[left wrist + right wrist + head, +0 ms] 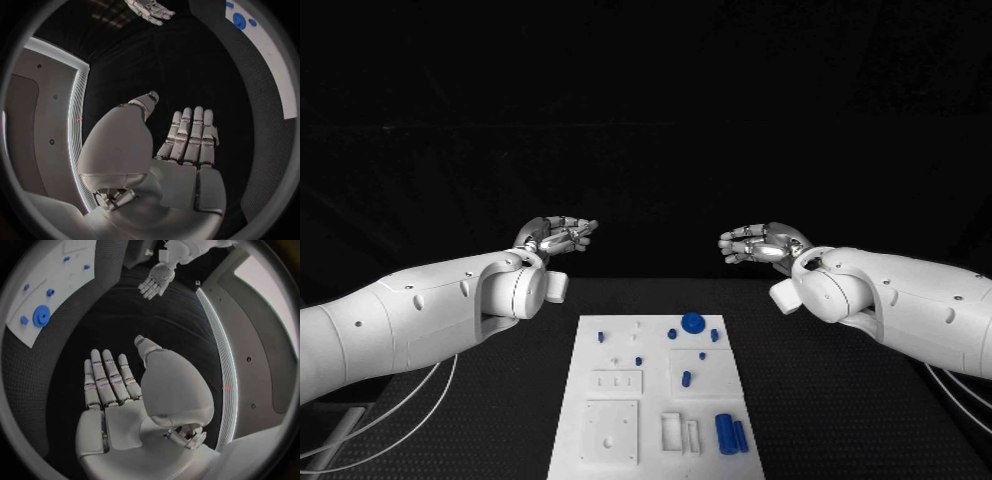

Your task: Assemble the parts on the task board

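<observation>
The white task board (656, 400) is laid flat in the middle of the black table (473, 420). It is a long, thin plate, and its long side runs from the near edge of the table away toward the far edge. Wide strips of bare black table are seen on both sides of it.

Small blue parts are spread over the board. A round blue disc (692, 322) is seen near the far end, with some small blue pegs (639, 360) close by. Two long blue bars (730, 434) are laid side by side near the near right corner, pointing the same way as the board. Flat white blocks (610, 432) with small holes are set into the near half. The board looks smooth and hard.

Both hands are held up past the far end of the board, well apart from it and from each other, with dark open room between them. The left hand (557, 237) is held with its silver fingers apart and nothing in them; in the left wrist view the fingers (190, 135) are seen straight, side by side. The right hand (759, 243) is held empty too, and its fingers (107, 377) are seen stretched out in the right wrist view.
</observation>
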You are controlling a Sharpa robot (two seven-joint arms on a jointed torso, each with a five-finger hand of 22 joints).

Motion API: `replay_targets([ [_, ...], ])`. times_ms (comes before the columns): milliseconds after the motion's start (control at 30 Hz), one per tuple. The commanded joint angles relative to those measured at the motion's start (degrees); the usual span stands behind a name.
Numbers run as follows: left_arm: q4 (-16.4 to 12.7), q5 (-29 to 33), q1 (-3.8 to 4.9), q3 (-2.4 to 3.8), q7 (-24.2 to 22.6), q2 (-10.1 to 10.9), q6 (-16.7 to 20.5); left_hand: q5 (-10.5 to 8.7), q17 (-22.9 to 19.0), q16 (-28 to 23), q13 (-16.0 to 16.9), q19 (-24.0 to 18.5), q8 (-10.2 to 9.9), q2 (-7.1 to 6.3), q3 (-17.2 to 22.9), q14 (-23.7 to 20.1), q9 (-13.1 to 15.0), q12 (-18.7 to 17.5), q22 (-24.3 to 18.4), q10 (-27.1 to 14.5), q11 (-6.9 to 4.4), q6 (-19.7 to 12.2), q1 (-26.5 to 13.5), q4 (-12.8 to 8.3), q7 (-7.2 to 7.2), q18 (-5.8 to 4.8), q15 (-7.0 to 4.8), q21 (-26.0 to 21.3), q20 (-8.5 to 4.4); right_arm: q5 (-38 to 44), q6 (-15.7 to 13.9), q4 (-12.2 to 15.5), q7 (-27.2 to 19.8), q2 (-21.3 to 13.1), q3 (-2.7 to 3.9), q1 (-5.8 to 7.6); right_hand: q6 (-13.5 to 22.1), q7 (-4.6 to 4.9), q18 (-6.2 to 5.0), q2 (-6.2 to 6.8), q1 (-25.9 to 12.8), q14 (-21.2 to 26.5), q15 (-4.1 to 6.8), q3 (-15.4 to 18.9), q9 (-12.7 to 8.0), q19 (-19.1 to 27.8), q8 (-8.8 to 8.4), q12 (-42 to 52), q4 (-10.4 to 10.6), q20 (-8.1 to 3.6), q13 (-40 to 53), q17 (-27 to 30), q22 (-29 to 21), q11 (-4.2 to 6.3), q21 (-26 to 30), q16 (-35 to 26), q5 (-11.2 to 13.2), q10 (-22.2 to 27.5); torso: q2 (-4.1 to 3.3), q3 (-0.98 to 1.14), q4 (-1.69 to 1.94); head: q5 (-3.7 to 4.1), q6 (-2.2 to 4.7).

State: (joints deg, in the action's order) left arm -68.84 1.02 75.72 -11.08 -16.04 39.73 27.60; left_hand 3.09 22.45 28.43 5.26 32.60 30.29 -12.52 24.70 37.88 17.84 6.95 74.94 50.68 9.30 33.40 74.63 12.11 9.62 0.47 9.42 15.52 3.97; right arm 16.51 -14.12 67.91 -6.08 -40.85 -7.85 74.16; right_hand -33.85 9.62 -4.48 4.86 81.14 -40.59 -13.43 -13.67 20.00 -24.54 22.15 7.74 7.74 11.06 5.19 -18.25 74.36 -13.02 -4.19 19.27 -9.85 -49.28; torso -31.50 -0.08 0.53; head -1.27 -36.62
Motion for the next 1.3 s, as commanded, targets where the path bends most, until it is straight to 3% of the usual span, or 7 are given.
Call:
replay_targets([
  [33, -0.6, -1.9, 0.02, 0.02, -1.1, 0.2, -2.5, 0.26, 0.2, 1.0, 0.4, 2.9, 0.6, 1.53, -1.4, 3.6, 0.2, 1.2, 0.3, 3.4, -0.06, 2.8, 0.8, -1.2, 1.53, 1.66, -0.42, 0.7, -0.63, 17.4, -2.2, -0.6, -0.4, 0.2, 0.07, -0.1, -3.3, 3.45, -1.42, 0.84, 1.7, -3.1, 1.36, -2.1, 0.3, -3.3, 1.21, 1.1, -2.0, -0.18, 0.5, -0.9, -0.8, 1.36, -0.4, 1.6, 0.9, -3.6, -0.47, -0.08, 0.57, 0.05, -0.28],
  [167, -2.9, -5.8, 0.02, 0.02, -2.0, 1.8, -3.6, 2.0, 1.1, 3.1, 1.1, 8.6, 0.6, 3.42, -3.5, 11.1, 0.2, 3.0, 0.4, 9.9, -0.78, 8.4, 2.8, -3.7, 0.89, 3.15, -1.91, 2.5, -2.03, 27.6, -1.8, -2.1, -0.7, 1.6, 0.08, -0.51, -8.5, 2.16, -3.51, 2.86, -0.3, -7.5, 3.36, -9.8, -0.2, -8.8, 1.48, 1.1, -6.1, -0.02, 0.4, -2.6, -3.1, 3.04, 0.3, 3.0, 3.9, -9.1, -1.07, 0.0, 0.88, 0.2, -0.49],
  [267, -6.0, -7.9, 0.05, 0.01, -2.1, 4.0, -4.2, 2.84, 1.9, 3.9, 1.5, 11.3, 0.1, 4.36, -4.4, 14.5, 0.2, 3.4, 0.7, 12.9, -1.66, 10.8, 3.2, -4.8, 0.16, 3.5, -3.08, 3.6, -3.0, 35.6, -1.2, -2.1, -0.8, 1.9, 0.09, -0.54, -11.5, 1.44, -5.22, 2.97, -2.7, -12.0, 5.51, -12.9, -0.3, -13.5, 1.92, 1.3, -10.0, -0.22, 0.5, -4.1, -3.9, 4.15, -0.4, 5.0, 3.8, -12.3, -1.69, 0.13, 0.93, 0.32, -0.55],
  [333, -8.2, -9.1, 0.06, 0.01, -2.2, 5.5, -5.1, 2.96, 2.0, 3.6, 1.5, 11.5, -0.4, 4.77, -4.5, 14.9, 0.1, 3.2, 0.6, 13.8, -1.92, 11.6, 3.5, -5.4, -0.03, 3.34, -3.2, 3.5, -3.22, 41.0, -0.9, -2.1, -0.8, 2.2, 0.11, -0.57, -13.7, 0.86, -6.26, 2.47, -7.8, -14.1, 6.34, -16.5, -0.7, -16.2, 1.47, 0.4, -15.8, 0.11, 0.0, -5.2, -4.7, 4.7, 0.0, 5.0, 4.1, -14.6, -2.16, 0.21, 1.02, 0.45, -0.51],
  [600, -13.5, -8.8, 0.18, 0.05, -3.9, 8.2, -10.6, 3.03, 3.1, 3.7, 2.4, 13.5, -1.7, 5.53, -5.1, 17.5, 0.1, 3.6, 0.8, 17.8, -3.47, 13.7, 3.1, -6.7, -0.61, 3.16, -4.27, 4.2, -4.26, 57.1, 0.3, -2.4, -0.3, 3.3, 0.13, -0.59, -17.2, -0.25, -9.81, 1.87, -14.8, -23.7, 10.83, -21.5, -0.8, -26.4, 1.31, 0.2, -23.4, -0.37, 0.2, -10.3, -3.6, 6.74, -3.5, 8.7, 3.8, -20.5, -3.92, 0.53, 1.98, 1.08, -0.58],
  [800, -15.6, -8.4, 0.31, 0.08, -4.7, 8.3, -12.3, 2.98, 3.3, 3.1, 2.3, 13.4, -2.7, 5.34, -5.5, 17.3, 0.0, 2.6, 0.6, 17.5, -3.15, 13.5, 2.7, -7.2, -0.35, 2.89, -4.17, 3.9, -4.35, 64.6, 0.8, -3.0, -0.3, 4.6, 0.13, -1.25, -17.6, -0.43, -10.52, 2.52, -16.9, -27.8, 12.64, -20.0, -0.7, -30.6, 0.99, -1.1, -24.4, -1.33, -0.1, -13.3, -2.4, 6.82, -5.4, 9.9, 0.2, -21.4, -5.68, 0.27, 3.0, 1.97, -0.23],
  [1300, -15.7, -8.2, 0.26, 0.05, -3.4, 6.7, -12.1, 3.08, 3.6, 2.5, 2.3, 13.4, -3.5, 5.25, -5.9, 17.4, 0.1, 1.6, 0.6, 17.3, -2.91, 13.6, 1.5, -7.1, -0.22, 2.74, -4.13, 3.8, -4.37, 75.9, -0.5, -4.2, 0.8, 7.5, 0.15, -2.54, -17.7, -0.59, -10.52, 3.59, -15.7, -33.8, 13.98, -18.8, -0.9, -38.7, -0.04, -3.5, -24.3, -4.49, -0.8, -18.8, -0.5, 7.29, -8.6, 14.9, 0.2, -21.9, -8.45, -0.32, 4.78, 3.38, 0.01],
])
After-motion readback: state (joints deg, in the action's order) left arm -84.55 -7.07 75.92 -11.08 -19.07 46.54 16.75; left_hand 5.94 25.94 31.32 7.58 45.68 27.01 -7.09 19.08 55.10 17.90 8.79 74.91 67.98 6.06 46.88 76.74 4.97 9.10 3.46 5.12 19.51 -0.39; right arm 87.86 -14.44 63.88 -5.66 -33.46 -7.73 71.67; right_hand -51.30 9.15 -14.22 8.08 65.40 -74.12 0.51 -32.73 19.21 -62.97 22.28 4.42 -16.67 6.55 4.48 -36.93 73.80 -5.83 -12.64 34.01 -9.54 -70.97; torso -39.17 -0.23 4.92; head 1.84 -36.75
